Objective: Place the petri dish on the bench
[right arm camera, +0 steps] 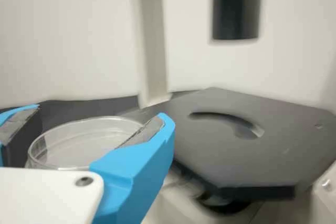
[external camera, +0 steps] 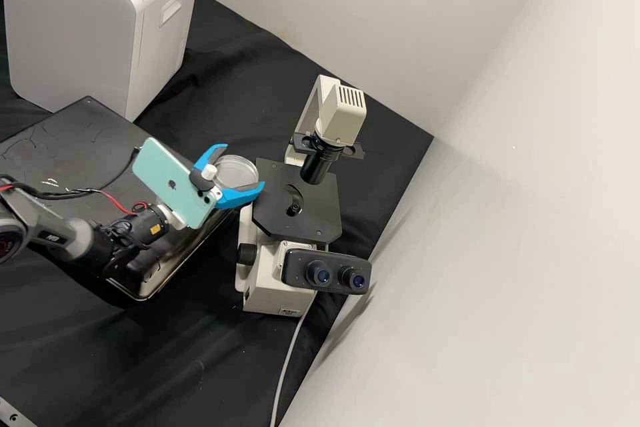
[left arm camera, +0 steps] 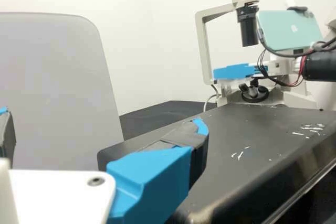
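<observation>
A clear round petri dish (external camera: 239,168) is held level between the blue fingers of my right gripper (external camera: 233,172), in the air just left of the microscope's black stage (external camera: 303,207). In the right wrist view the dish (right arm camera: 79,140) sits between the two fingers of the right gripper (right arm camera: 94,119), with the stage (right arm camera: 247,140) close ahead. My left gripper (left arm camera: 100,124) stands open with nothing between its fingers, low over the dark flat-topped box (left arm camera: 262,140). From there the right gripper (left arm camera: 236,71) shows far off beside the microscope.
The white microscope (external camera: 280,280) stands mid-bench with its eyepieces (external camera: 333,275) facing the front. A dark flat-topped box (external camera: 67,147) lies to the left, a white appliance (external camera: 93,20) behind it. Black cloth (external camera: 167,347) covers the bench in front.
</observation>
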`<state>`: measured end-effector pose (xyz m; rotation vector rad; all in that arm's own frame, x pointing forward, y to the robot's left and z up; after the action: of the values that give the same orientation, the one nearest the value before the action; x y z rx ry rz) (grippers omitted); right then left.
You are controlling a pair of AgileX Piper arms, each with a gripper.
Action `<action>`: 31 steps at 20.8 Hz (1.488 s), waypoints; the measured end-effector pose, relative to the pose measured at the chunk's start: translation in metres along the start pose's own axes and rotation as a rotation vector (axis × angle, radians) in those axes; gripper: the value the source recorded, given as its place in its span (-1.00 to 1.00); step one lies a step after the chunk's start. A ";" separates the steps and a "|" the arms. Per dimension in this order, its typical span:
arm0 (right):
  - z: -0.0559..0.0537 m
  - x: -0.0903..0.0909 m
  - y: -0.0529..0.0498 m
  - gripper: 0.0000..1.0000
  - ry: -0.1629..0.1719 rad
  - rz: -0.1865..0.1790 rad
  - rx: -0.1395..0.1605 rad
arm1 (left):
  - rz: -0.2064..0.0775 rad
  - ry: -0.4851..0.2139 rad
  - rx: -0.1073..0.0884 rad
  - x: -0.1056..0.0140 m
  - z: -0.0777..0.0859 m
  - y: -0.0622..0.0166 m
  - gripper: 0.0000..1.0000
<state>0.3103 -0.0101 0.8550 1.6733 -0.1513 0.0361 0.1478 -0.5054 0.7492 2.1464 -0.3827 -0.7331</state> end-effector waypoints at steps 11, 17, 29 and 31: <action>-0.036 -0.035 -0.032 -1.00 0.138 -0.111 -0.049 | 0.000 0.000 0.000 0.000 0.000 0.0000 1.00; -0.041 -0.036 -0.049 -1.00 0.161 -0.162 -0.091 | 0.000 0.000 0.000 0.000 0.000 0.0000 1.00; -0.011 -0.035 -0.070 -1.00 0.088 -0.191 -0.104 | 0.000 0.000 0.000 0.000 0.000 0.0000 1.00; -0.008 -0.034 -0.069 -1.00 0.088 -0.181 -0.103 | 0.000 0.000 0.000 0.000 0.000 0.0000 1.00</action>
<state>0.2852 0.0079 0.7843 1.5735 0.0641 -0.0333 0.1478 -0.5054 0.7492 2.1464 -0.3827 -0.7331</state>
